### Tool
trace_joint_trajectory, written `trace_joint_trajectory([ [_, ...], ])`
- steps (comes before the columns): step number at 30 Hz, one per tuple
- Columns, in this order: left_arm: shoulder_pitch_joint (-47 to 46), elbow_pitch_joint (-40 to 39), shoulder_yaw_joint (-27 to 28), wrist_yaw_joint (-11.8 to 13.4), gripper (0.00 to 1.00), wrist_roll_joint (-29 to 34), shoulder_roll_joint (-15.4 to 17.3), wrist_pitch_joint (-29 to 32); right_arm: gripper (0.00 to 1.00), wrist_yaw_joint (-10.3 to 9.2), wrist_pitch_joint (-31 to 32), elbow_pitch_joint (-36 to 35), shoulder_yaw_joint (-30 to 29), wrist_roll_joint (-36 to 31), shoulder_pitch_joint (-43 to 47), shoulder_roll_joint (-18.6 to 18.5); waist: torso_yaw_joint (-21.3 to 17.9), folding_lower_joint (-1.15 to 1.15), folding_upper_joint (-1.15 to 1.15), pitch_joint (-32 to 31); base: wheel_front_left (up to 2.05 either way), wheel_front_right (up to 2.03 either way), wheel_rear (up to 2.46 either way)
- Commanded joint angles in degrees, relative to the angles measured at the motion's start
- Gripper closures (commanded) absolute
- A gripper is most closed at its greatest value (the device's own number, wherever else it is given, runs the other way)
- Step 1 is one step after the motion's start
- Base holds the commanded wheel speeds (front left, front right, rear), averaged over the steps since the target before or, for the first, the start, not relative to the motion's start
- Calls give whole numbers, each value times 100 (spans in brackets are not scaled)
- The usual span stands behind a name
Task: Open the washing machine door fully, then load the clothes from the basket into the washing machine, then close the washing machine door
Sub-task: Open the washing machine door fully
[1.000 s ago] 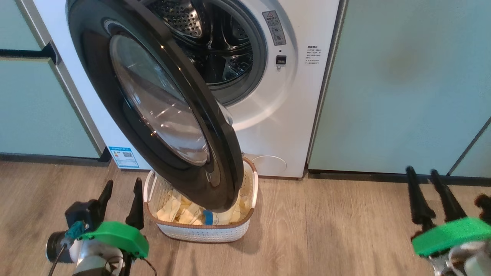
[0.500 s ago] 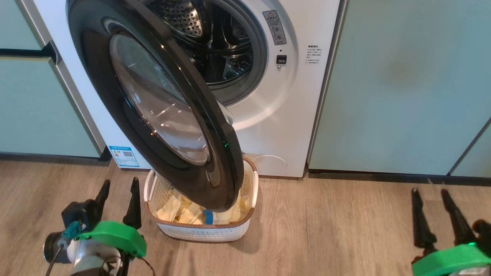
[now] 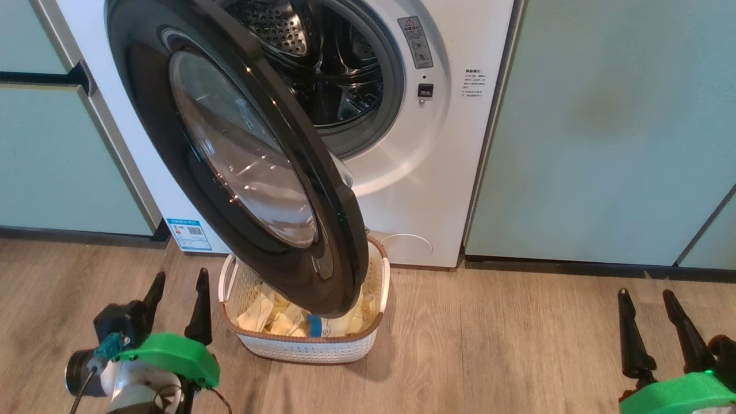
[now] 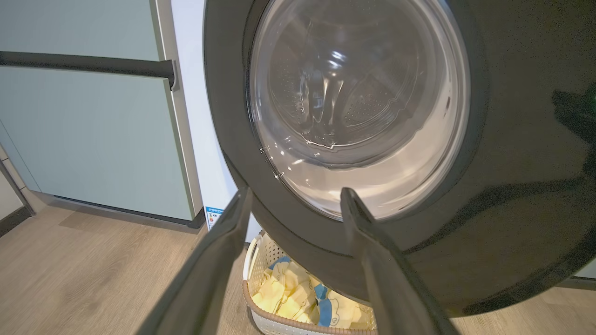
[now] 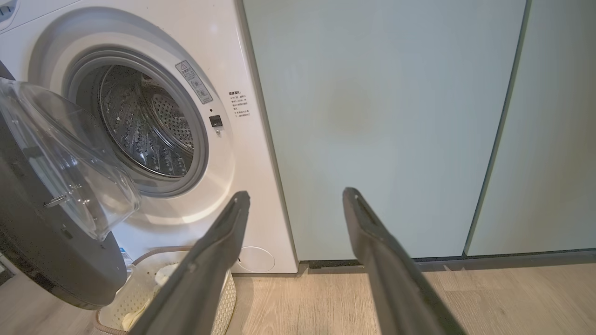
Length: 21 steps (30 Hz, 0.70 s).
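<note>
floor: greyish wood planks (image 3: pixel 489 356), and the basket sits straight on them
room: pale green cabinets (image 3: pixel 604 126) on both sides of the white washer (image 3: pixel 414 190); the left one has a dark bar handle
door (image 3: pixel 241 155): glossy black with a clear glass middle, swung partway out; in the head view its lower edge hangs over the back of the basket
basket (image 3: pixel 305 348): cream with a brown rim, on the floor right in front of the washer, under the door
clothes (image 3: pixel 276 319): yellow with blue bits, piled in the basket
left end effector (image 3: pixel 181 275): fingers spread, nothing in them, low down just left of the basket
right end effector (image 3: pixel 645 293): spread too and holding nothing, well off to the right in front of the cabinets
head view: both end effectors at once, plus a blue label (image 3: pixel 188 234) at the washer's lower left
left wrist view: looks at the door from outside, with drum holes showing through the glass
right wrist view: shows the door's inner side, with the clear bowl bulging beside the open drum (image 5: pixel 144 125), and a round cover (image 5: pixel 253 259) low on the washer front
counts: one washer, one door, one basket, two end effectors with two fingers each; the clothes are a heap, so I can't count them
</note>
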Motion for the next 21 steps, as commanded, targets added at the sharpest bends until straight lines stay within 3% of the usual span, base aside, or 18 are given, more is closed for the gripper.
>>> trace_joint_trajectory([
  [1,-195,-154,166,-4,0,35,98,-36,0,1,-60,-163,65,-54,-76,-83,8,0,0,-4,0,0,0],
  [21,-182,-111,73,-6,0,-10,150,-36,0,1,-60,-60,139,-88,-98,-67,4,0,0,-9,0,0,0],
])
